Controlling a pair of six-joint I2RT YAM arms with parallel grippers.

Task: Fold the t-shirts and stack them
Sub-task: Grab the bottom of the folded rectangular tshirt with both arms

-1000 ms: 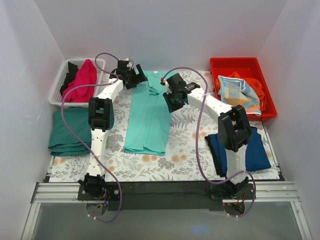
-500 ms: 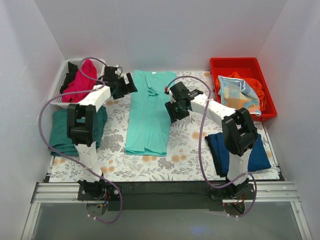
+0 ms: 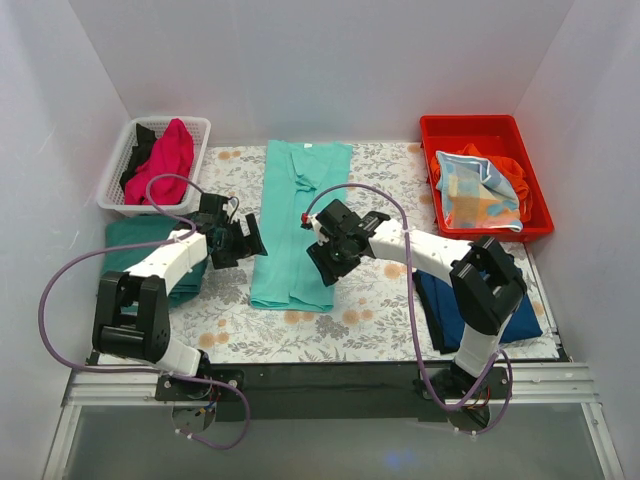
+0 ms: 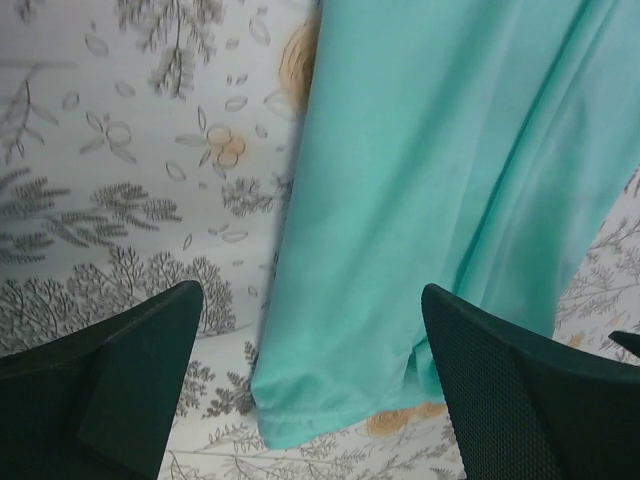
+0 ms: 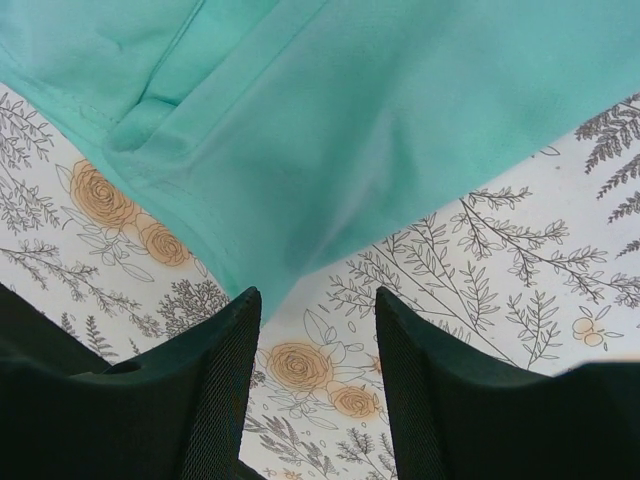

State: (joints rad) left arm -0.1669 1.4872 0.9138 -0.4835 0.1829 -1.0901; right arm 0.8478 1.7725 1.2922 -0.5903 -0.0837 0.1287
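**Mint t-shirt laid out in a strip, both jaws open at its lower edges**

Landmark: mint t-shirt (image 3: 298,225). It lies flat on the floral desk cover (image 3: 380,300) at the middle of the desk. It runs lengthwise, with the collar at the far end and the hem at the near end. The sides are folded inward, so it reads as a long narrow strip.

Left arm (image 3: 165,258): it reaches in from the left of the mint t-shirt. The left jaws sit just beside the shirt's left edge, near the hem end. In the left wrist view they are spread wide with nothing between them. The hem corner and bare floral cover show in the gap.

Right arm (image 3: 420,243): it reaches in from the right of the mint t-shirt. The right jaws are at the shirt's right edge, toward the hem. In the right wrist view they are parted less widely and grip nothing. The shirt's edge and the floral print show in the gap.

Other items, placed from the mint t-shirt:
- Left: folded dark green shirt (image 3: 135,265), partly under the left arm.
- Far left: white basket (image 3: 112,185) holding a magenta shirt (image 3: 165,160) and something black.
- Right, near end: navy-blue shirt (image 3: 522,305), partly hidden by the right arm.
- Far right: red bin (image 3: 480,128) holding orange and patterned cloth (image 3: 478,188).
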